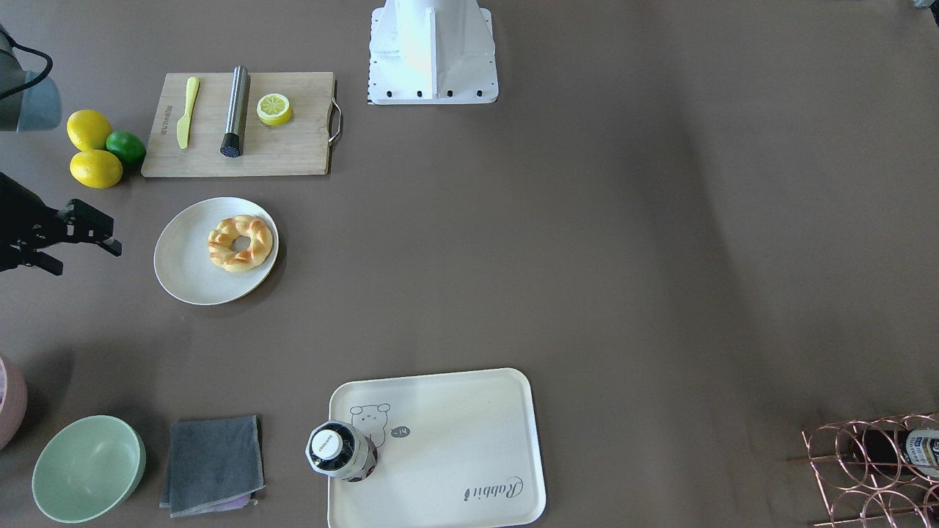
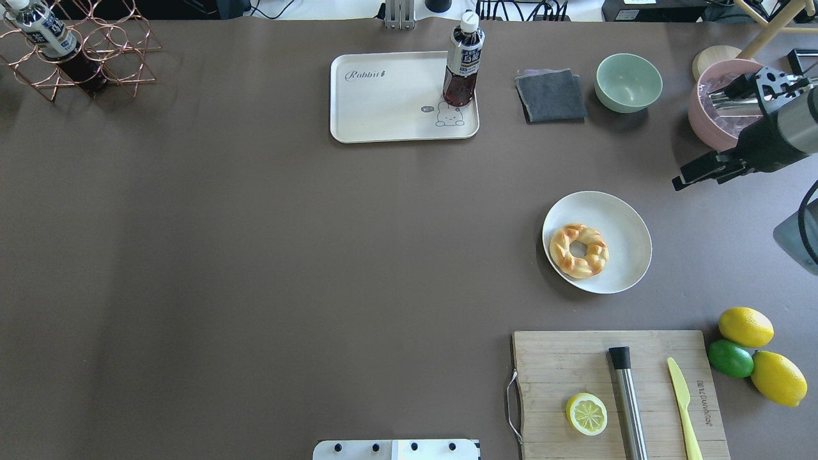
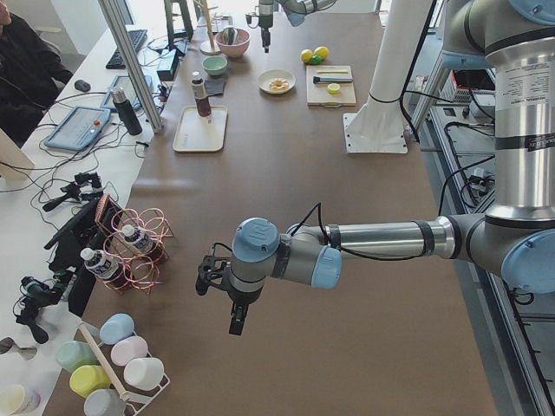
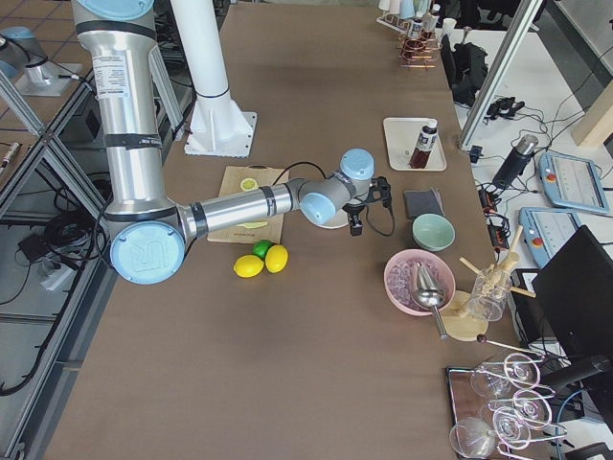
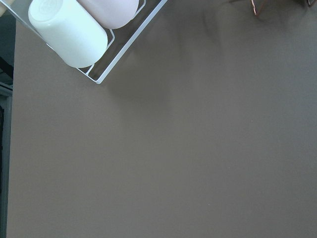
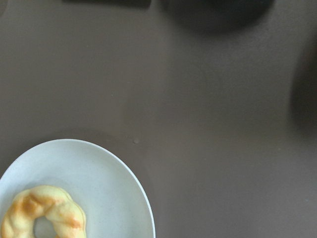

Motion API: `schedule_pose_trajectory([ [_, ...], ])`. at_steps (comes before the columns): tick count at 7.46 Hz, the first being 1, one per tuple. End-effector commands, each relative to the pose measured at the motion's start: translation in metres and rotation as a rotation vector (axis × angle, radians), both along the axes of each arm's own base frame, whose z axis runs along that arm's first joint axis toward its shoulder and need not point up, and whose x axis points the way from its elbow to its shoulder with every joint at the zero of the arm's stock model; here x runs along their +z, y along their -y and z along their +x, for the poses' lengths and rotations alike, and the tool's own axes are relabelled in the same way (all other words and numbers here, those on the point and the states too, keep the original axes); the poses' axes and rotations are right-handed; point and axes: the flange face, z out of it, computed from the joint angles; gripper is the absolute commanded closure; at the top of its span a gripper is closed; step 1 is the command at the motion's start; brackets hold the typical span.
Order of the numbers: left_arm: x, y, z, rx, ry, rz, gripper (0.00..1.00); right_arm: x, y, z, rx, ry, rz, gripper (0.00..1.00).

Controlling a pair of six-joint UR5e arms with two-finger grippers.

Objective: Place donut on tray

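Note:
The donut, pale yellow with golden-brown ridges, lies on a round off-white plate; it also shows in the front view and at the lower left of the right wrist view. The cream tray lies at the far middle of the table, well apart from the plate, with a dark drink bottle standing on its corner. My right gripper hovers open and empty beyond the plate's right side. My left gripper shows only in the left side view, far from both; I cannot tell whether it is open or shut.
A wooden cutting board with a lemon half, a steel rod and a yellow knife lies near the plate. Two lemons and a lime, a green bowl, a grey cloth, a pink bowl and a copper wire rack stand around.

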Motion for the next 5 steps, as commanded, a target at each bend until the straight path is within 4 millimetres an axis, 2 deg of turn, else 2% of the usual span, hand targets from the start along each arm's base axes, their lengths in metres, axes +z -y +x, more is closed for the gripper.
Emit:
schedule_pose_trajectory([
  [1, -0.001, 0.001, 0.0, -0.001, -0.001, 0.001, 0.02, 0.023, -0.024, -0.059, 0.007, 0.052, 0.01, 0.0],
  [2, 0.0, 0.001, 0.0, -0.001, 0.0, 0.001, 0.02, 0.024, -0.03, -0.073, 0.002, 0.037, 0.023, 0.0],
  [4, 0.0, 0.0, -0.002, -0.004, 0.0, -0.001, 0.02, 0.029, -0.036, -0.086, -0.016, 0.025, 0.021, 0.0],
  [5, 0.0, 0.0, -0.002, -0.004, 0.0, -0.001, 0.02, 0.032, -0.039, -0.085, -0.016, 0.02, 0.017, 0.0],
])
